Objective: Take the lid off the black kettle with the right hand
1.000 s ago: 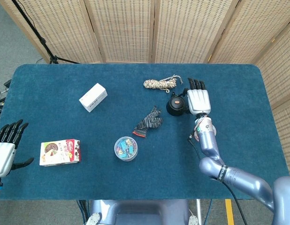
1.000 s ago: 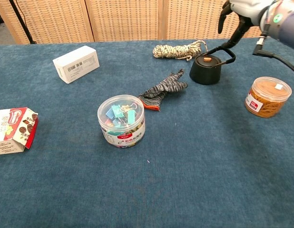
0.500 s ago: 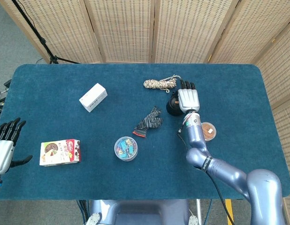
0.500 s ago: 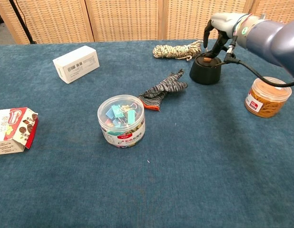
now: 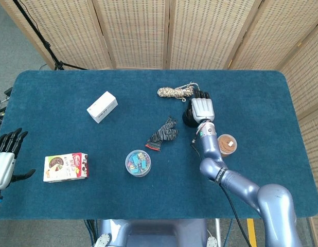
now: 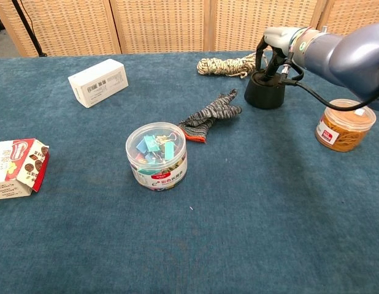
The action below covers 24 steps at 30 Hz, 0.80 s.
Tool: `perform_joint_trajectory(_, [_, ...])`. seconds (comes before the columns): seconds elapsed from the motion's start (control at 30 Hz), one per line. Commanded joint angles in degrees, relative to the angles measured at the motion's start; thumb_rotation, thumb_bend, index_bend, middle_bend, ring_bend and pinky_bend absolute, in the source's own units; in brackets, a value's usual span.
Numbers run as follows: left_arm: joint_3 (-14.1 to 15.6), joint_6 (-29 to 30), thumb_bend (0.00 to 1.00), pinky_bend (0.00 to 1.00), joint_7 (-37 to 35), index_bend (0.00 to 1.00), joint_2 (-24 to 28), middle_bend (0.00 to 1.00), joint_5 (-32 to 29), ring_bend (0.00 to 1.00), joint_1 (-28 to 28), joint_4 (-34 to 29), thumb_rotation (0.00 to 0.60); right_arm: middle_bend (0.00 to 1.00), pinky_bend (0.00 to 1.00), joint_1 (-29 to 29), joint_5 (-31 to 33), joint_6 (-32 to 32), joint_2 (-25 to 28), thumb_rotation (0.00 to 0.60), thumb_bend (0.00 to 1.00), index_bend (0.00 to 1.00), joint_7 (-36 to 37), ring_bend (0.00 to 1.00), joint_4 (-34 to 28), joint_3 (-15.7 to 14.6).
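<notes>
Under right robot hand (image 6: 270, 48) | black kettle (image 6: 265, 92) | fingers on lid, w/ lid on

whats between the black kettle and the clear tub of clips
The striped glove lies between the black kettle and the clear tub of clips, touching neither. The chest view shows it best; the head view agrees.

High head view straight down over the whole table (image 5: 56, 92); low chest view across its nearer middle.
</notes>
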Motion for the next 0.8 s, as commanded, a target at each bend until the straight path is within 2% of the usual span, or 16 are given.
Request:
perform_joint_trajectory(0.03, [-0.06,-0.05,0.00,0.05,0.05,0.00,-0.03,0.00,-0.26,0.00,0.00,-0.04,0.600,0.03,0.05,0.26,0.57,-1.10,-0.36,0.600,0.38,0.45,0.38,0.00,1.31,-0.27])
perform_joint_trajectory(0.8, [0.06,0.03,0.00,0.05,1.08,0.00,-0.43,0.00,-0.45,0.00,-0.16,-0.42,0.600,0.04,0.06,0.59,1.56,-3.57,-0.45,0.600,0.40,0.49,1.71,0.00,4.09,-1.38])
